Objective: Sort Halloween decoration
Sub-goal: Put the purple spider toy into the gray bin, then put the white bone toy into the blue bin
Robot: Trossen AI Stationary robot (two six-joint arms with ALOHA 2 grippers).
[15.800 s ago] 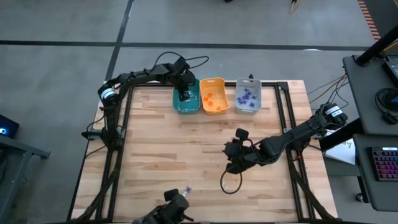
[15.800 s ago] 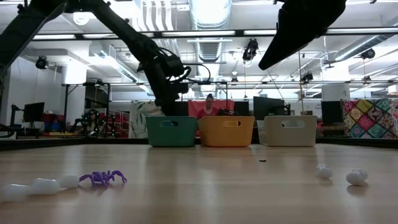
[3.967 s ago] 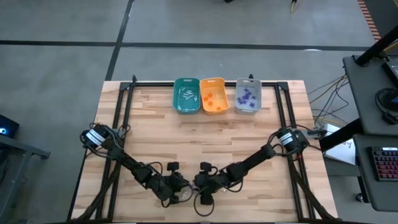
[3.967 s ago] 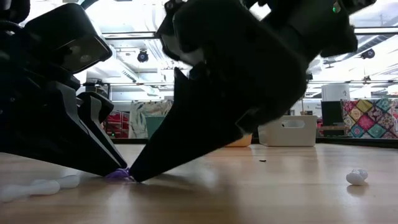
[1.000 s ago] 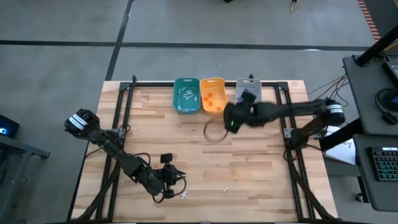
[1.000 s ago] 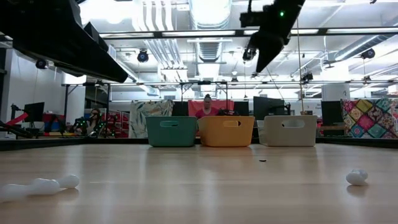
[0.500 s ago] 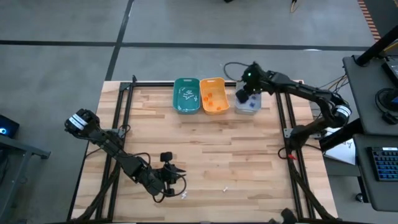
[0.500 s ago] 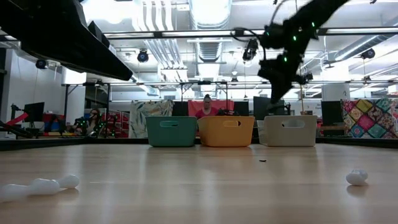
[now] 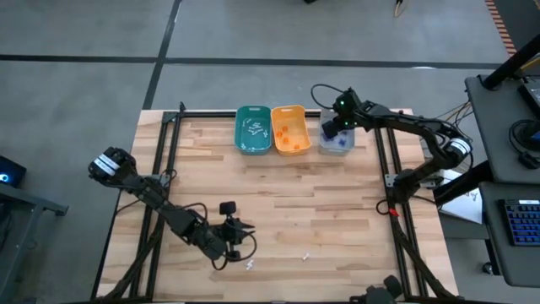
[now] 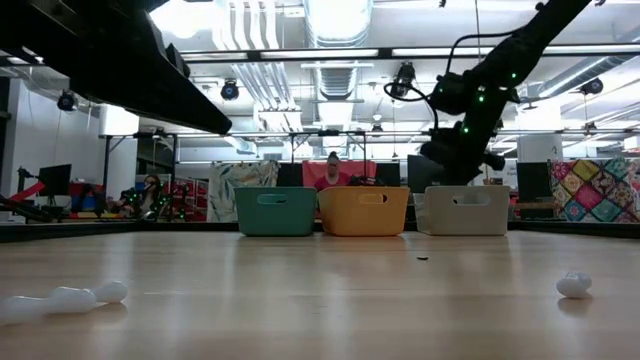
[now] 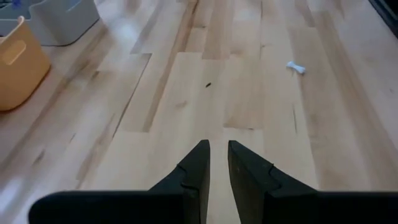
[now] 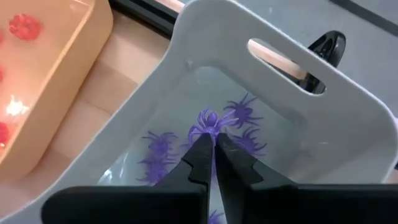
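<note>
Spider delivery at the grey bin!
Your right gripper just swung over it, pinching a purple spider; left gripper, barely parted, holds nothing.

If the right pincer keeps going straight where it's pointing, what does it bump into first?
Probably the purple spiders lying in the grey bin. The right pincer points down into that bin, seemingly with a purple spider at its shut tips, so the pile comes first, then the bin's floor.
</note>
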